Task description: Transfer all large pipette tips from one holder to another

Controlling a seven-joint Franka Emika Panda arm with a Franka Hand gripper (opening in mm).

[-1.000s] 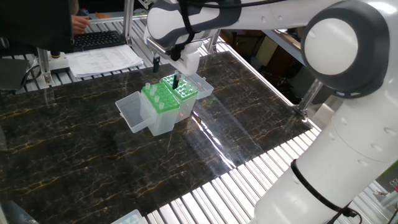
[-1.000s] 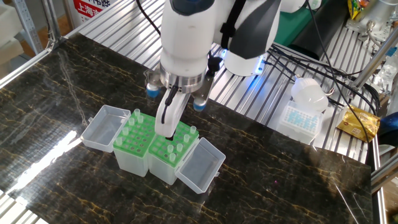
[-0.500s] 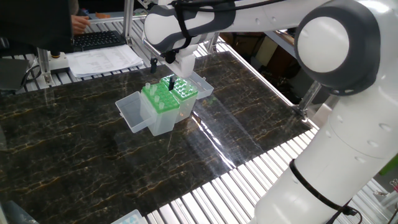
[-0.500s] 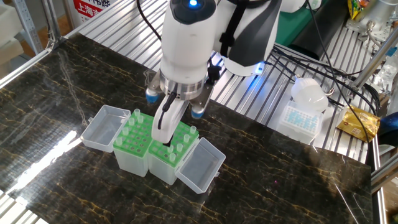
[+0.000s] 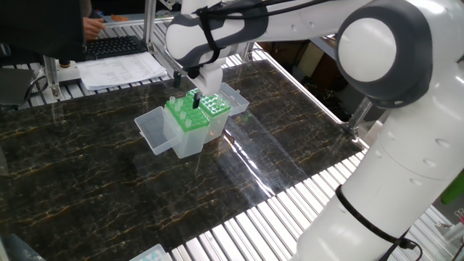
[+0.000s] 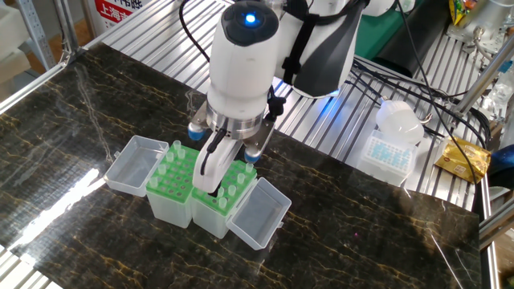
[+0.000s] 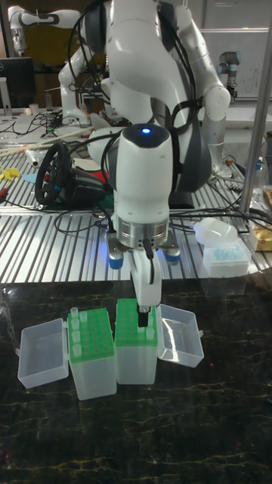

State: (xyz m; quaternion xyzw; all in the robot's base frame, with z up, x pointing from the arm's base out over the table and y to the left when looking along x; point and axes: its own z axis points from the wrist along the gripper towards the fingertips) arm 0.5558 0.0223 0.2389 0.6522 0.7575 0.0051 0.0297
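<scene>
Dark marble-pattern table [image 6: 385, 241] carries two clear holder boxes [image 6: 197, 210] touching side by side directly below the gripper [image 6: 206, 186], lids open flat on outer sides. A slatted metal strip [image 6: 337, 136] borders the table behind the gripper.

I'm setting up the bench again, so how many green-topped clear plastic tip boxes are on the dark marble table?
2. One green-topped clear plastic tip box has its open lid toward the table edge; the other box stands against it under the gripper.
</scene>
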